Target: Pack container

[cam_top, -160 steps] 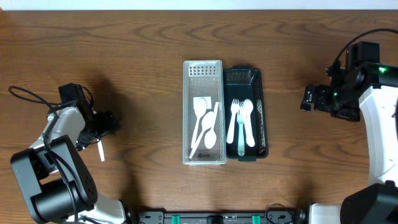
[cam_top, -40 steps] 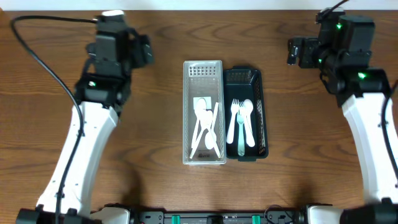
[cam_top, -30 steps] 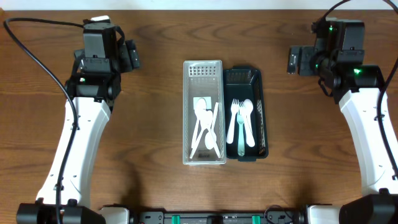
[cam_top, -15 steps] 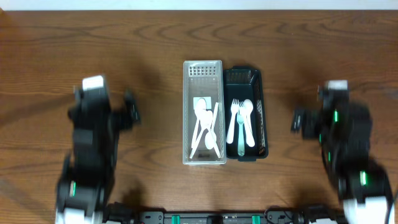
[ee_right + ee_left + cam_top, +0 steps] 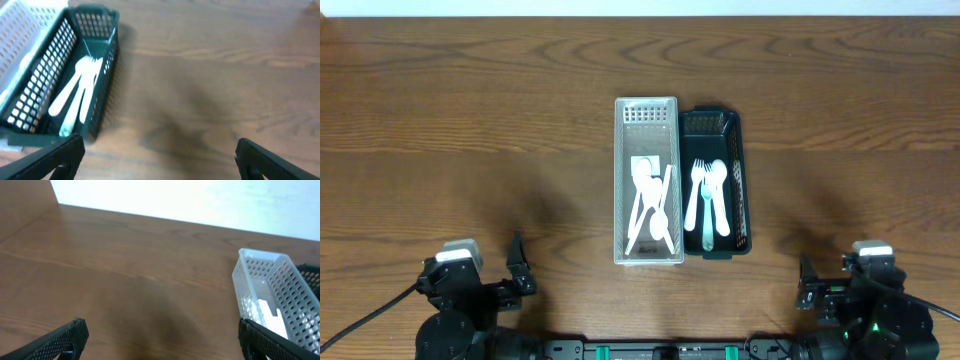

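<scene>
Drawn back from up beside the baskets to the near edge of the worktop (image 5: 470,120), left hand (image 5: 517,270) at 7 o'clock and right hand (image 5: 806,285) at 5, both spread wide and empty, with white basket (image 5: 647,110) and green basket (image 5: 710,122) touching at centre, cutlery (image 5: 708,200) unmoved inside, so probably packed and finished.

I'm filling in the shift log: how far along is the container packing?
Done, it seems: white utensils lie in the white basket, forks and a spoon in the dark green basket beside it. In hand: nothing; the left pincer and right pincer are both open and empty, down at the near edge of the table. Left: no loose cutlery shows on the wood, so probably nothing.
</scene>
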